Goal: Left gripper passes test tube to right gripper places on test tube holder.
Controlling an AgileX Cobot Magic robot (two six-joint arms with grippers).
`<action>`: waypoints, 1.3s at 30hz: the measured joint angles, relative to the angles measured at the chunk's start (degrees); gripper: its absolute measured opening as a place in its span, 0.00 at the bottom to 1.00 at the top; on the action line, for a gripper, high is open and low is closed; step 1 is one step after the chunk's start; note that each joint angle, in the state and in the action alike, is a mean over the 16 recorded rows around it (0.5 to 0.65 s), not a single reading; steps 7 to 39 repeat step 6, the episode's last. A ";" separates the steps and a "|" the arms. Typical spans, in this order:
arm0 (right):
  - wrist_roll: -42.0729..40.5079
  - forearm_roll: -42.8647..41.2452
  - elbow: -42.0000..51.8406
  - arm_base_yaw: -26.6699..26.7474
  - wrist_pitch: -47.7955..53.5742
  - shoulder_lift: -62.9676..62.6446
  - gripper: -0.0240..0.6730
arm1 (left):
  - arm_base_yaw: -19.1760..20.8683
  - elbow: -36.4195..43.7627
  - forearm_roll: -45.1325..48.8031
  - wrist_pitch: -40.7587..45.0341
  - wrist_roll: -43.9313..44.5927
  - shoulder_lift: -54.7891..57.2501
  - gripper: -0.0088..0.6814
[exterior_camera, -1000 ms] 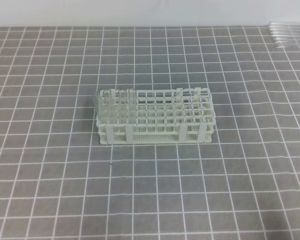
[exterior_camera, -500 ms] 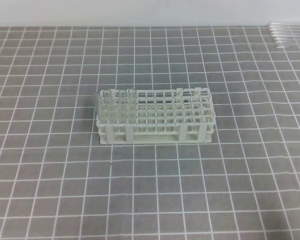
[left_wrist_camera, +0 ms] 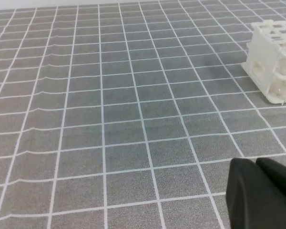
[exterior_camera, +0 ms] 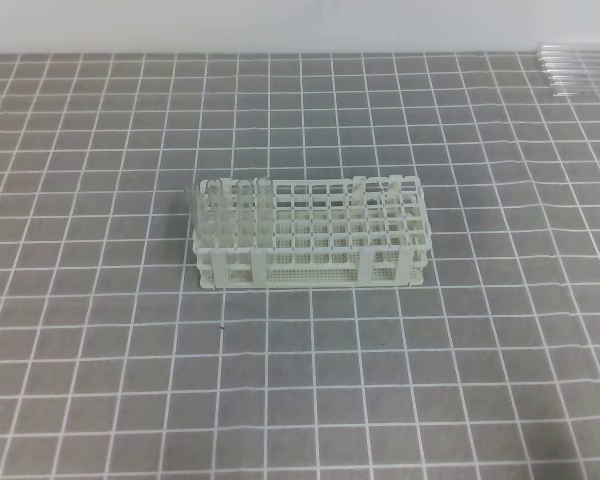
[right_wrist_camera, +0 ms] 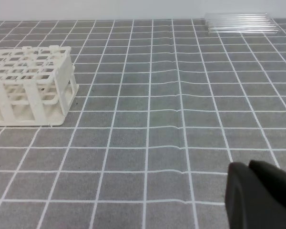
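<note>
The white test tube holder (exterior_camera: 310, 235) stands in the middle of the grey gridded mat, also seen far right in the left wrist view (left_wrist_camera: 274, 62) and at the left in the right wrist view (right_wrist_camera: 28, 86). Several clear tubes (exterior_camera: 225, 212) stand in its left-end holes. No lone test tube shows outside the rack. The left gripper (left_wrist_camera: 256, 163) appears only as black fingers pressed together at the lower right, shut and holding nothing. The right gripper (right_wrist_camera: 248, 166) looks the same, shut on nothing. Neither gripper appears in the exterior high view.
A bundle of clear tubes (exterior_camera: 580, 68) lies flat at the mat's far right corner, seen at the top of the right wrist view (right_wrist_camera: 240, 23). A pale wall borders the mat's far edge.
</note>
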 joint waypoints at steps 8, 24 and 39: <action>0.00 0.00 0.00 0.00 0.00 0.00 0.02 | 0.00 -0.03 0.00 0.04 0.00 0.09 0.01; 0.00 0.00 0.00 0.00 0.00 0.00 0.02 | 0.00 -0.03 0.00 0.04 0.00 0.09 0.01; 0.00 0.00 0.00 0.00 0.00 0.00 0.02 | 0.00 -0.03 0.00 0.04 0.00 0.09 0.01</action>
